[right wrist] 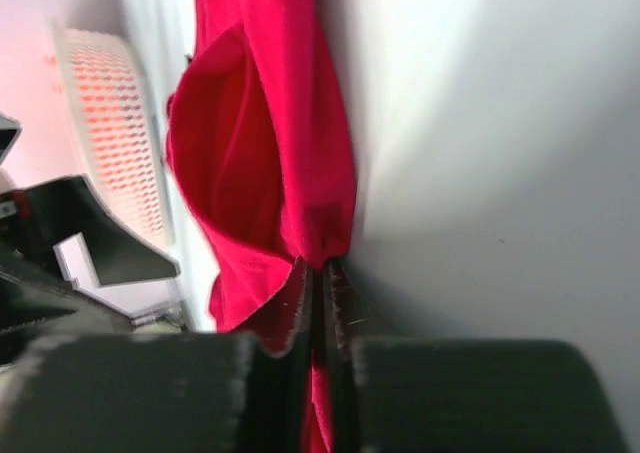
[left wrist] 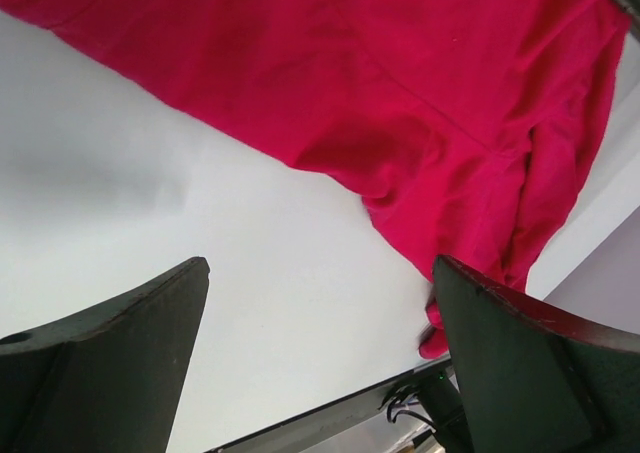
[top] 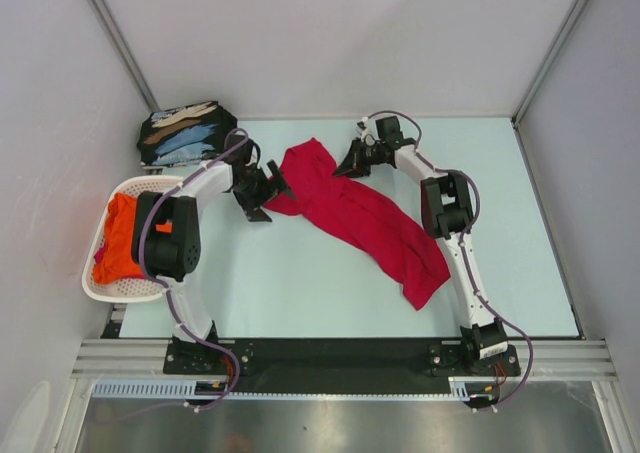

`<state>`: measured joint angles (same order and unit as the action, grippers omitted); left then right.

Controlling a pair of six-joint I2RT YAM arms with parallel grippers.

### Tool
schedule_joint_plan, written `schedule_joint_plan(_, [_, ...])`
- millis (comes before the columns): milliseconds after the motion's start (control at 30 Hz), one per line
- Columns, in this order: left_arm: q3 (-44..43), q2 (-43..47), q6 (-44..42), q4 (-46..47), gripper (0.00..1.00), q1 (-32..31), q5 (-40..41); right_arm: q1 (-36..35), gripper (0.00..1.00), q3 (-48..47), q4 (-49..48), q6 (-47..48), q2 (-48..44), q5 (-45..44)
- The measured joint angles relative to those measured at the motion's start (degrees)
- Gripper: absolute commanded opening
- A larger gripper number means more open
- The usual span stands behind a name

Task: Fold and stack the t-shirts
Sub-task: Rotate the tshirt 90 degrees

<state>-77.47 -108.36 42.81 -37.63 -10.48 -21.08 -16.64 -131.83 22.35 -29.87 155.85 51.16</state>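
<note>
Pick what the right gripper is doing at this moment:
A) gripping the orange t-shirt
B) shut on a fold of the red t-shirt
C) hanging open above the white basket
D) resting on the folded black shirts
B: in the right wrist view the right gripper has its fingers pressed together, with a bunched fold of the red t-shirt pinched between them.

I'm looking into a robotics lab cell rather than a home: plain white panels (top: 50, 103) are boxing in a pale table (top: 300, 283), and the left arm (top: 170, 238) and right arm (top: 455, 213) are sitting bolted to a black plate (top: 340, 361) on an aluminium rail (top: 130, 358), with a slotted duct (top: 140, 387) running along the front. A red shirt (top: 360, 218) is lying on the table, a basket (top: 95, 291) at its edge.
</note>
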Motion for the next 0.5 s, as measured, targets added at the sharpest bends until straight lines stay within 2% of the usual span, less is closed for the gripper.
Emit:
schedule_joint_plan(233, [-1.05,0.0,-1.31,-0.07,1.0,0.0,-0.07,0.74,0.0,0.09,1.25,-0.5,0.55,-0.46])
schedule_joint_plan(500, [-1.05,0.02,-2.75,-0.17,1.0,0.0,-0.22,1.33,0.0,4.74,0.0,-0.07,-3.96,-10.99])
